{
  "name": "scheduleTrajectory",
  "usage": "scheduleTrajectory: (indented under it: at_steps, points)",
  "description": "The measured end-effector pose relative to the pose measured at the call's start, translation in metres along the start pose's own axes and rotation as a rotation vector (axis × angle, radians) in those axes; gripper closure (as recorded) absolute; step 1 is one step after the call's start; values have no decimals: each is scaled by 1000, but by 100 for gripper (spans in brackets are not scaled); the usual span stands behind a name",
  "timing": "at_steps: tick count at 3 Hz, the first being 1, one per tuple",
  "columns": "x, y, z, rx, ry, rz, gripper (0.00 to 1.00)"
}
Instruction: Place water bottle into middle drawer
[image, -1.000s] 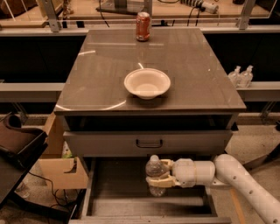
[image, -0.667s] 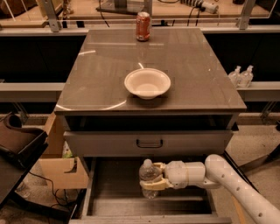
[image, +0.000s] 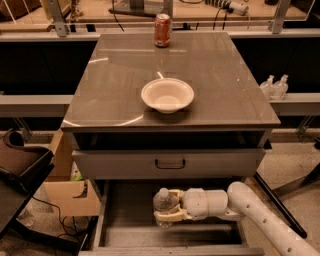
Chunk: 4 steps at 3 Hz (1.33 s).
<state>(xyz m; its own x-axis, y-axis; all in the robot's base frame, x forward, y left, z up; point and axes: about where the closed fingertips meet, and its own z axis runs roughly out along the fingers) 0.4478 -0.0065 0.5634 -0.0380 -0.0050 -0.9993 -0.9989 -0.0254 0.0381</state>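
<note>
The water bottle, clear with a pale cap end, is held over the open middle drawer below the cabinet top. My gripper reaches in from the right on a white arm and is shut on the water bottle, its cream fingers wrapped around the body. The bottle hangs just above the grey drawer floor, left of the drawer's centre. Whether it touches the floor I cannot tell.
On the cabinet top stand a white bowl and a red soda can. A closed drawer front with a black handle sits above the open drawer. Two tiny clear bottles stand right; a cardboard box left.
My gripper has carried the water bottle leftward over the open drawer, from near the drawer's centre-right to left of centre. Nothing on the cabinet top has moved.
</note>
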Motion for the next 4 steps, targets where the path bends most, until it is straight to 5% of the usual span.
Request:
scheduleTrajectory:
  at_steps: [4]
  points:
    - [27,-4,23,1,-71,39,100]
